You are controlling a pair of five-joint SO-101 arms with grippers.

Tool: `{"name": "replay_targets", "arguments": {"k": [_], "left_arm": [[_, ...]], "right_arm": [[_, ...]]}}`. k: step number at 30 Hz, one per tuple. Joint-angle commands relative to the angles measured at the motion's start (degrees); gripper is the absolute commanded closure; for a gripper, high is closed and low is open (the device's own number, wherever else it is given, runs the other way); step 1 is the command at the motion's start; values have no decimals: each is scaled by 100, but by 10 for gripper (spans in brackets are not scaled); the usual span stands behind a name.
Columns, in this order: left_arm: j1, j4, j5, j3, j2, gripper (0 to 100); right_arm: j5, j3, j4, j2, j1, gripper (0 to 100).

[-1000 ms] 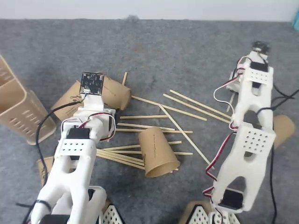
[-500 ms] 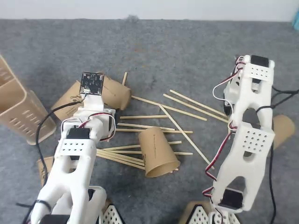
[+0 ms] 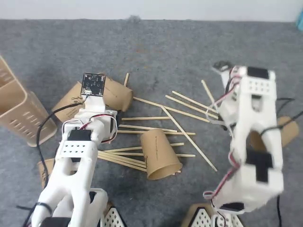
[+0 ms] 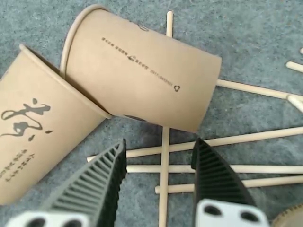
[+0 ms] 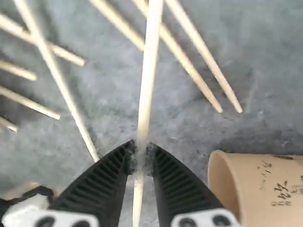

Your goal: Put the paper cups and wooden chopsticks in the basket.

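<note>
Two brown paper cups [image 4: 142, 71] [image 4: 38, 132] lie on their sides, touching, just beyond my left gripper [image 4: 160, 146], which is open above crossed wooden chopsticks [image 4: 164, 156]. From above, these cups [image 3: 116, 93] lie at the left arm's tip. A third cup [image 3: 160, 153] lies in the middle on several chopsticks [image 3: 142, 127]. My right gripper [image 5: 140, 150] is shut on one chopstick [image 5: 147, 71], seen from above as a short stick [image 3: 208, 93] beside the right arm. Another cup [image 5: 265, 184] lies close to that gripper.
The tan slotted basket [image 3: 19, 113] stands at the left edge of the grey carpet. A cup [image 3: 45, 170] peeks out beside the left arm's base, and one [image 3: 286, 127] sits behind the right arm. Loose chopsticks [image 3: 189, 106] fan across the centre.
The right arm has drawn back toward its base and turned its gripper, and a chopstick now sticks out beside it. The left arm and the cups have not moved.
</note>
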Motion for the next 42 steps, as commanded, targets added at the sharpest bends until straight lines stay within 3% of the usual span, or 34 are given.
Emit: {"name": "replay_targets", "arguments": {"k": [1, 8, 14, 17, 22, 28, 32, 40, 42], "left_arm": [[44, -123, -79, -136, -26, 786], [44, -123, -79, -136, -26, 786], [44, -123, -79, -136, -26, 786], [35, -123, -79, -136, -26, 786], [26, -123, -79, -136, -26, 786], [18, -123, -79, -136, -35, 786], [-26, 26, -70, -215, -44, 786], [-1345, 2356, -105, -2396, -44, 786], [-1653, 3086, -404, -3169, -35, 786]], "right_arm": [[466, 1231, -541, -1226, -145, 990], [941, 2136, -497, -2132, -268, 976], [985, 2057, 198, -2360, -303, 731], [985, 1925, 549, -2527, -277, 666], [897, 1758, 1112, -2976, -154, 740], [-519, 1767, 1007, -3081, 541, 946], [-730, 2171, 936, -3081, 971, 930], [-738, 3727, -198, -3081, 1262, 930], [-738, 3991, -470, -3081, 1174, 930]]}}
